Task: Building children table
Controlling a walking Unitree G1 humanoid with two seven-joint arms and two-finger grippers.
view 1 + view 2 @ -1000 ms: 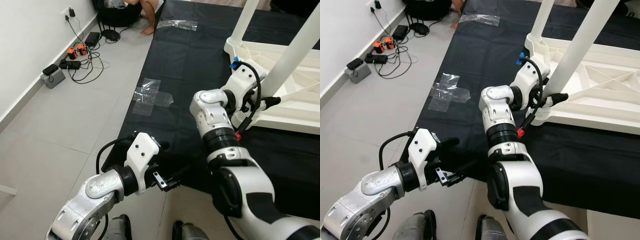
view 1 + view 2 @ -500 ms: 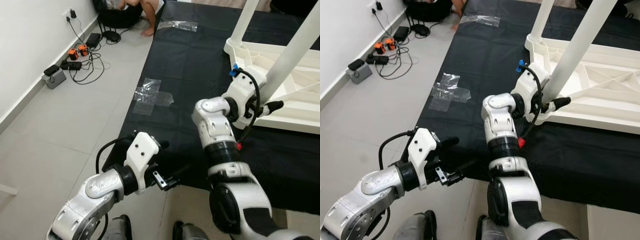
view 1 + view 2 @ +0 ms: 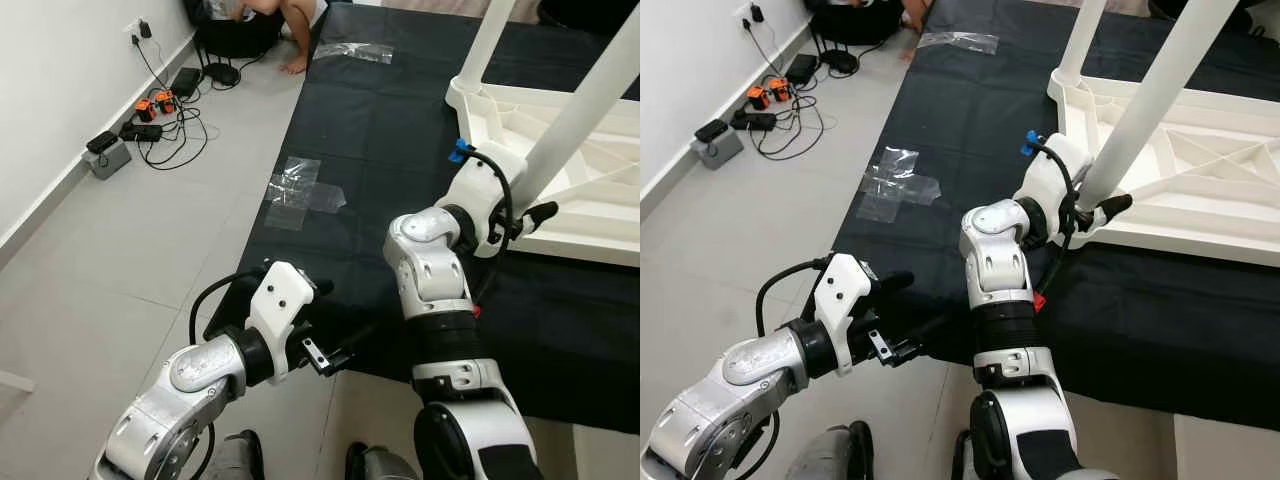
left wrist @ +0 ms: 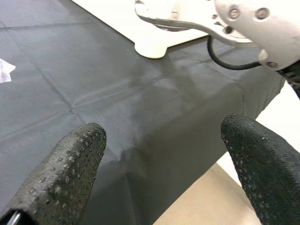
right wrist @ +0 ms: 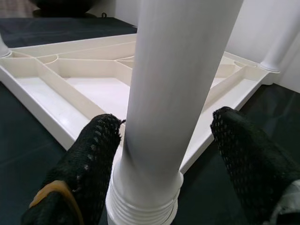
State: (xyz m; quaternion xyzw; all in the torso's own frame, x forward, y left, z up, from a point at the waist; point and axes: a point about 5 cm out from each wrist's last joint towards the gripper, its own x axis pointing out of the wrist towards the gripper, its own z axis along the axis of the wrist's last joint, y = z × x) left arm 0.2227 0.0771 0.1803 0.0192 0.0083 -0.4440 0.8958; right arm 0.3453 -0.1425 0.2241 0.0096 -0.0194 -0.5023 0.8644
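Fingers of my right gripper point(image 5: 159, 154) stand spread on either side of the white table leg point(image 5: 180, 79), one black pad point(image 5: 91, 164) close against its flank and the other point(image 5: 248, 154) a little apart, so I am bracketing the leg near its threaded foot, not pinching it. The leg rises from a corner socket of the upturned white tabletop point(image 3: 560, 130), which lies ribs-up on the black mat point(image 3: 370, 130); a second leg point(image 3: 487, 40) stands at the far corner.

Over the last second my right forearm and wrist have shifted slightly beside that corner. A second ago the wrist sat in almost the same place; now it is tucked against the base of the leg, with the fingertip poking past the leg's far side. The tabletop and legs themselves look unmoved. I judge this as lining up to grasp or twist the leg home, and the threads showing above the socket suggest it is not fully seated yet.

My left gripper point(image 4: 164, 154) hovers low over the mat's near edge, fingers point(image 4: 61, 168) wide apart and holding nothing, well away from the table. Strips of clear tape lie on the mat's left edge, and cables and chargers point(image 3: 150, 110) are by the wall.
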